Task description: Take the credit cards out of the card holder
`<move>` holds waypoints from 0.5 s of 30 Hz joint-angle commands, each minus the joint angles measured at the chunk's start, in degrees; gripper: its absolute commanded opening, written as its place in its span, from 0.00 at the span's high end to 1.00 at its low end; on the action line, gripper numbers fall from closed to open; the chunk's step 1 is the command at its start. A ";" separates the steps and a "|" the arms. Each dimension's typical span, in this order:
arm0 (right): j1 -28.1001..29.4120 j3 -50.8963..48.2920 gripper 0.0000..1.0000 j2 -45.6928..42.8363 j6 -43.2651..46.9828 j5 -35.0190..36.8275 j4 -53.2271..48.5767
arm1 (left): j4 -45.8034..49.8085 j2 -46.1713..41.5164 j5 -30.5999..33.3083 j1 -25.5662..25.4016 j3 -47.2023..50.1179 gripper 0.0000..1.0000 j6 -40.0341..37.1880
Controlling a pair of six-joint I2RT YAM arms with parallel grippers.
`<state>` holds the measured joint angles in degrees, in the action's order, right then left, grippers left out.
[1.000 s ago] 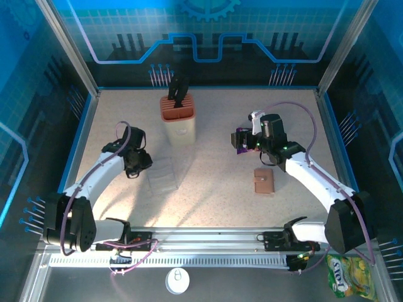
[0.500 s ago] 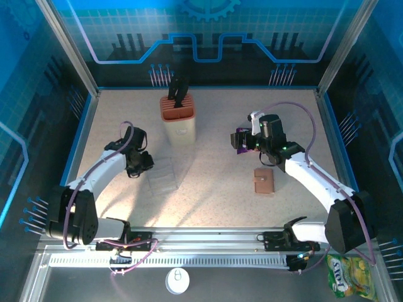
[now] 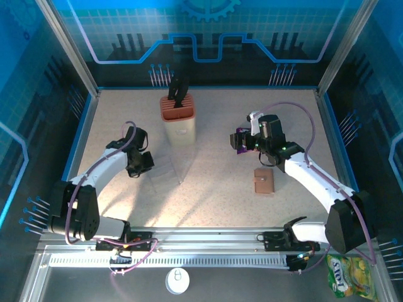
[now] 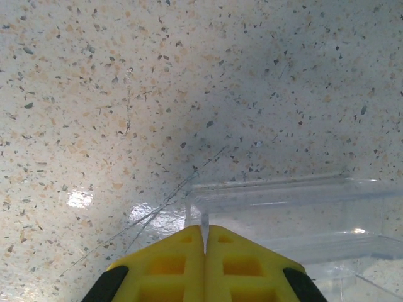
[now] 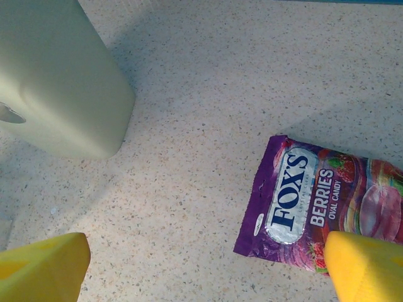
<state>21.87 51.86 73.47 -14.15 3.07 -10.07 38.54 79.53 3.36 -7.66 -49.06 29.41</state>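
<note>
One card holder (image 3: 264, 182): long axis 12–6.
Bearing: 5 o'clock of right jaws, the nearer arm.
Right jaws: apart.
Left jaws: clamped on clear box (image 4: 283, 195).

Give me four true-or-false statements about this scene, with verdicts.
1. The left gripper is shut on a wall of the clear box. True.
2. The card holder lies open with cards showing. False: it lies folded shut on the table.
3. The right gripper is open above the purple snack packet. True.
4. The right gripper holds the card holder. False: it holds nothing, and the card holder lies apart from it.
</note>
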 commanded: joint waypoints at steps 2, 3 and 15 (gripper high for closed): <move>0.99 0.79 0.03 -0.74 0.86 1.31 -0.67 | 3.10 0.20 0.08 0.17 -1.97 0.99 -1.79; 0.98 0.79 0.04 -0.84 0.92 1.32 -0.66 | 3.66 0.28 0.25 0.10 -2.56 0.99 -2.02; 0.97 -0.08 0.03 -1.90 0.96 3.38 -0.94 | 5.16 2.48 0.78 -8.74 -9.50 1.00 2.17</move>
<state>22.13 51.86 73.41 -13.93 4.67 -10.09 42.70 80.47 4.25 -14.17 -55.46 29.10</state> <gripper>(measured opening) 0.970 0.041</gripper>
